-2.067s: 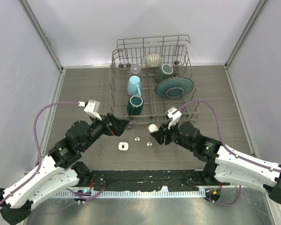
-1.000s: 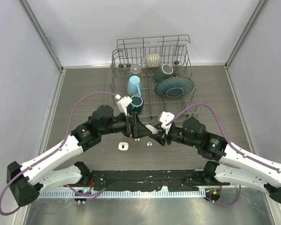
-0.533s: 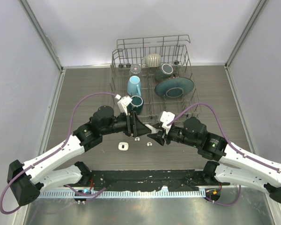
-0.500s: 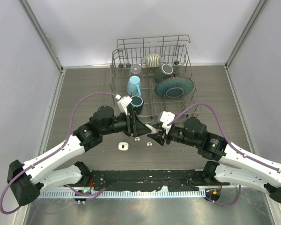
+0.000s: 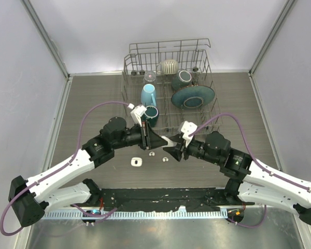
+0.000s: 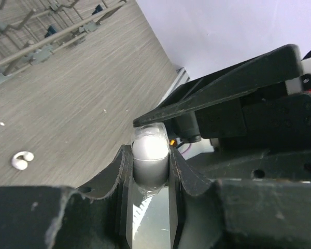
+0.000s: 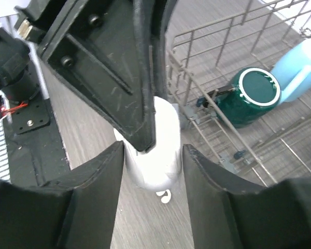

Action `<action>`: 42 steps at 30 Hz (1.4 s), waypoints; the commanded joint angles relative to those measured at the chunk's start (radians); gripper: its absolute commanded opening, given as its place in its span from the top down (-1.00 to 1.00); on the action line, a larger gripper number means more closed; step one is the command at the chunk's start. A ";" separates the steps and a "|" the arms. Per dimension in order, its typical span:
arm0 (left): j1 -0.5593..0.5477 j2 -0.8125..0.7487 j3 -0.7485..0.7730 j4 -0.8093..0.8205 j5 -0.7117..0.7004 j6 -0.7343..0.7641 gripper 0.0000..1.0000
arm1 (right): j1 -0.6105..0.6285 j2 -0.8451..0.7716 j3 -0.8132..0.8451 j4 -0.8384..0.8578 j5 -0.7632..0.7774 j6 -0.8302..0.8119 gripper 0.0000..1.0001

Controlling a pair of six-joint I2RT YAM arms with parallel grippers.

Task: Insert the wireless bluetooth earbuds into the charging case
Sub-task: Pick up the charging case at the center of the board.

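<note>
The left gripper (image 6: 150, 155) had swung in from 9 o'clock and met the right gripper (image 7: 153, 155) mid-table, at 6 o'clock from the dish rack (image 5: 168, 52). Both were at the white case (image 7: 165, 129): the right opening around its body, the left pinching its top end, probably to pry the lid. The earbuds (image 5: 152, 153) lay loose on the table (image 5: 93, 104) at 6 o'clock of the case, so insertion had not begun.

The left gripper (image 5: 162, 141) and right gripper (image 5: 171, 149) meet at the case (image 7: 160, 155), blocking each other. The rack (image 5: 168, 50) stands close behind them; their outer sides are free.
</note>
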 commanded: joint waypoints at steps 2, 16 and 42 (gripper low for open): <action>0.001 -0.082 -0.027 0.007 -0.100 0.139 0.99 | 0.004 -0.015 0.050 0.080 0.192 0.290 -0.33; 0.000 -0.462 -0.302 0.356 -0.390 0.496 1.00 | -0.031 0.089 0.230 -0.019 0.292 1.002 -0.96; 0.001 -0.453 -0.340 0.578 -0.313 0.521 1.00 | -0.039 0.288 0.159 0.302 0.093 1.709 -0.74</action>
